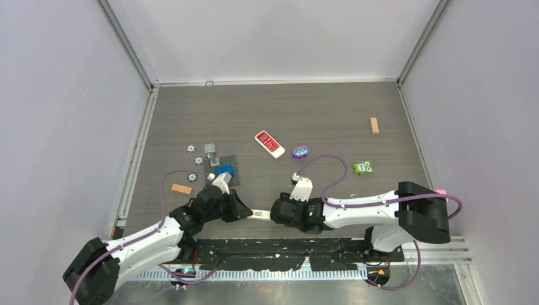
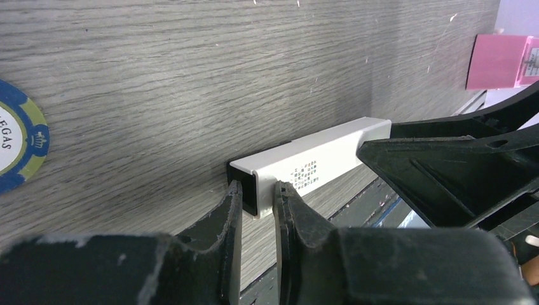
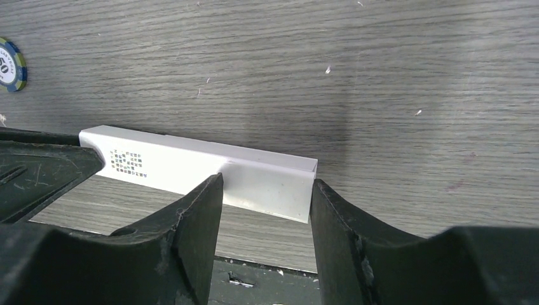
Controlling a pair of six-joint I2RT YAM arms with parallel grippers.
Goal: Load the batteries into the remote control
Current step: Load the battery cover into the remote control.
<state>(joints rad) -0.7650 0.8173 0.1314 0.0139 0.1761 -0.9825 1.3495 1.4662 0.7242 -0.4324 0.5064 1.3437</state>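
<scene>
The left claw (image 2: 257, 190) is closed tight on the black end of the remote control (image 2: 318, 159). Its two fingers (image 2: 232, 216) pinch that end from both sides. The right claw (image 3: 266, 184) is closed on the white end. Its fingers (image 3: 200, 210) grip the white end of the remote between them. So the two claws meet at the long white bar, one at each end.

The remote lies flat on the tabletop (image 1: 318, 114), at the middle of the near edge. A round poker chip (image 2: 19, 136) lies near it, toward the left edge. Farther out, near the middle of the tabletop, sits a wider remote (image 1: 269, 144) with a red face. I cannot pick out the batteries among the small things out there.

I think the step in hand is getting the remote ready, with the left claw keeping it steady. No battery is in it that I can see. Next, the right claw likely has to open the battery slot. It should move gently, so the bar does not slip off the near edge.
</scene>
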